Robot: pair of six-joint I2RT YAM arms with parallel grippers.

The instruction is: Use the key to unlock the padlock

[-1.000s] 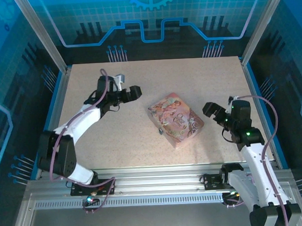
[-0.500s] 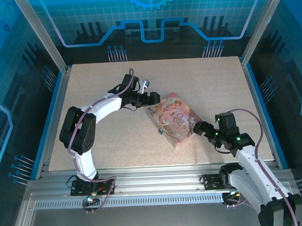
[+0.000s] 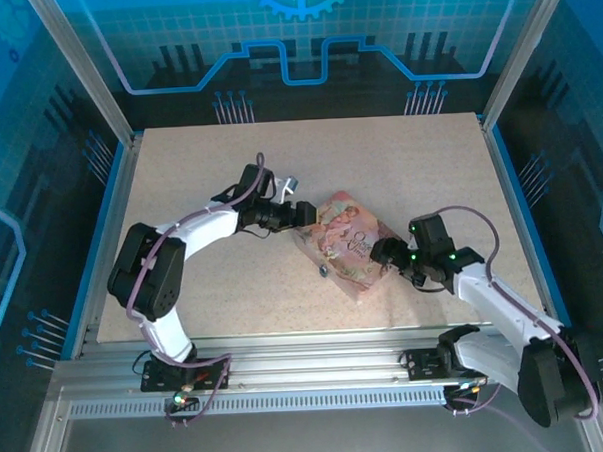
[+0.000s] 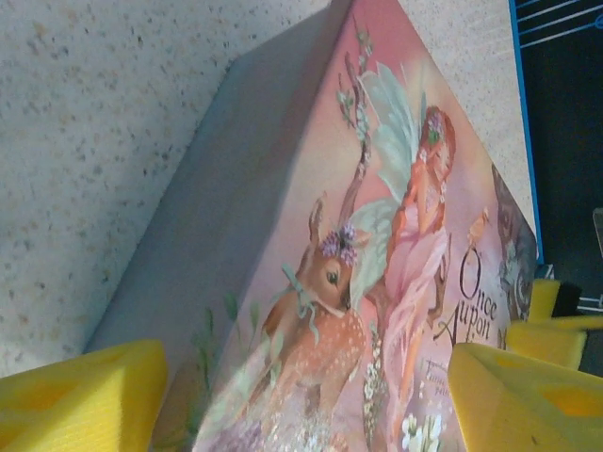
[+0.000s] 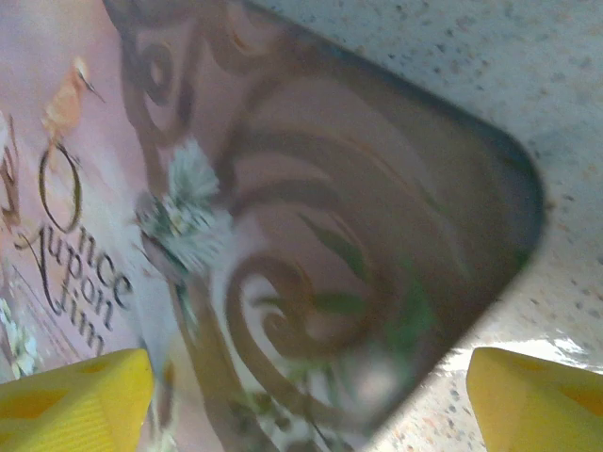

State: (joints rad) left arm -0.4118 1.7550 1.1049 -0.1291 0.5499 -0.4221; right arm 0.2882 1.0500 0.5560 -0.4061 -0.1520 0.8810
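Observation:
The pink illustrated tin box (image 3: 347, 242) lies mid-table, turned diagonally. A tiny dark padlock (image 3: 323, 270) sits at its near-left edge; its detail is too small to read. The key is hidden or too small to make out. My left gripper (image 3: 303, 214) is at the box's far-left corner, open. In the left wrist view, its yellow fingertips (image 4: 85, 395) straddle the lid (image 4: 377, 245). My right gripper (image 3: 383, 252) is at the box's right corner, open, and its yellow pads (image 5: 537, 395) stand wide on either side of that rounded corner (image 5: 377, 235).
The speckled beige tabletop (image 3: 409, 161) stretches free behind and to the left of the box. Blue rails and glass walls (image 3: 516, 207) bound the table. The right gripper's yellow fingers (image 4: 542, 301) show beyond the box in the left wrist view.
Both arms have swung inward to the tin box, the left from the far left and the right from the right edge. Both pairs of jaws have narrowed slightly.

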